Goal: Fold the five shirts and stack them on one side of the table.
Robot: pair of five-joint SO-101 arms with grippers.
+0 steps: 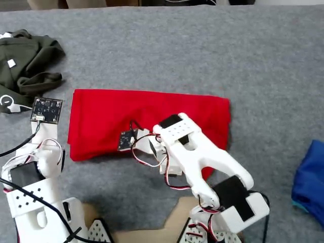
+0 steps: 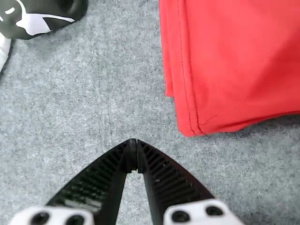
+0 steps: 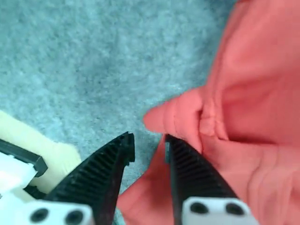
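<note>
A red shirt lies folded into a wide rectangle in the middle of the grey table. My right gripper is open at the shirt's near edge, its fingertips close together beside a bunched fold of red shirt cloth. The right arm hangs over that edge. To the left, my left gripper is shut and empty, low over bare table beside the red shirt's near left corner. A dark green shirt lies crumpled at the far left. A blue shirt shows at the right edge.
A beige base board lies at the table's near edge between the arm mounts. Loose cables hang from the right arm over the red shirt. A black and white cloth sits beyond the left gripper.
</note>
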